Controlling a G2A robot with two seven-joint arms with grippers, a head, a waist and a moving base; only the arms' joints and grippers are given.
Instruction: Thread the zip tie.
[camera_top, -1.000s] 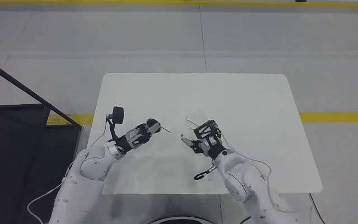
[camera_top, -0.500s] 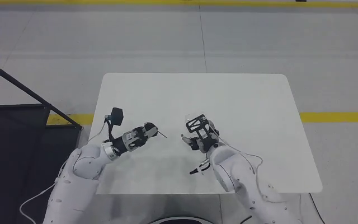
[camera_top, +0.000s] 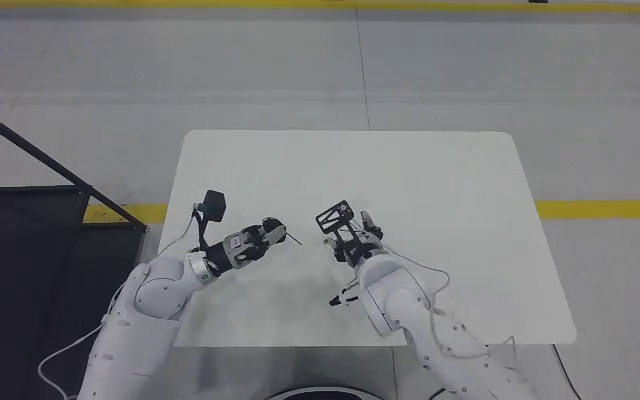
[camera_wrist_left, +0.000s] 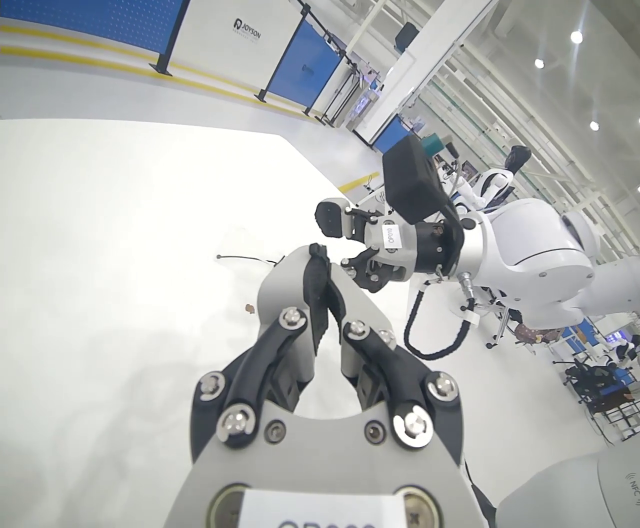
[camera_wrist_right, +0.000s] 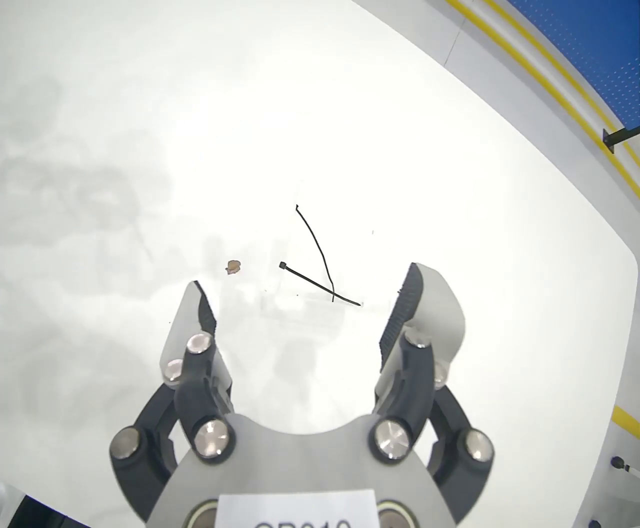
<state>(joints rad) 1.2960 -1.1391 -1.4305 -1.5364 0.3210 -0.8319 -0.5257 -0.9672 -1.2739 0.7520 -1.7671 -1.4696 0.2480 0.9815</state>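
White and glossy, the tabletop (camera_top: 450, 200) stands on a grey floor (camera_top: 200, 70). On it, just ahead of the right gripper (camera_wrist_right: 303, 280), lies the zip tie (camera_wrist_right: 320, 285), a thin black strip flat on the surface with a small square head at 1 end. Another black strand (camera_wrist_right: 315, 245), curved, crosses its tail; whether that is another tie I cannot tell. A small brown speck (camera_wrist_right: 233, 266) sits near the head.

The tie looks very light, narrow and springy, probably slick plastic. It lies flush on a smooth surface, so I judge it hard to lift. It would need a low pinch from both sides, and it may skate or flick away. For threading, the sensible holds are just behind the head with 1 gripper and a little back from the tail tip with the other. That leaves the tip free to enter the head.

The right arm comes in from the near edge with its wrist tipped down. Its fingers (camera_wrist_right: 430, 300) are spread wide, empty and touching nothing, with the tie's tail just beyond their tips.

The left gripper (camera_wrist_left: 320, 260) hangs high over the tabletop, apart from the right one and aimed toward it. Its fingers (camera_wrist_left: 282, 295) are clenched pad to pad. In the top view a thin dark sliver (camera_top: 293, 238) juts from their tips; whether they pinch a strand I cannot tell.
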